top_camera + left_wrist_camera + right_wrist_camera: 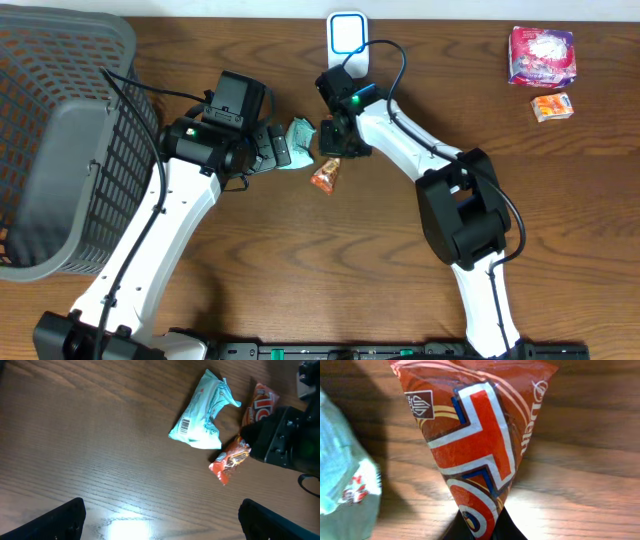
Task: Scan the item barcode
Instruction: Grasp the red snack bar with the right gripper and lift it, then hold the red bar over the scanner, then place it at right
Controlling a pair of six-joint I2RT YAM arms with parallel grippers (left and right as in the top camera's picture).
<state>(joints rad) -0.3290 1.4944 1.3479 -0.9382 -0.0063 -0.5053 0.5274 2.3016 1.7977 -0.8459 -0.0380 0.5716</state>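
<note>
A red-orange snack packet [325,177] lies on the wooden table and fills the right wrist view [480,435]. My right gripper [482,527] is shut on its narrow end. From overhead that gripper [333,160] sits just above the packet. A teal packet [202,415] with a barcode on its white end lies beside it, also seen from overhead [301,131]. My left gripper [160,517] is open and holds nothing, hovering left of the teal packet [283,148]. A white device with a blue-edged face [346,38] stands at the table's far edge.
A grey mesh basket [60,140] takes up the left side of the table. A pink packet [541,55] and a small orange packet [551,105] lie at the far right. The two arms' wrists are close together.
</note>
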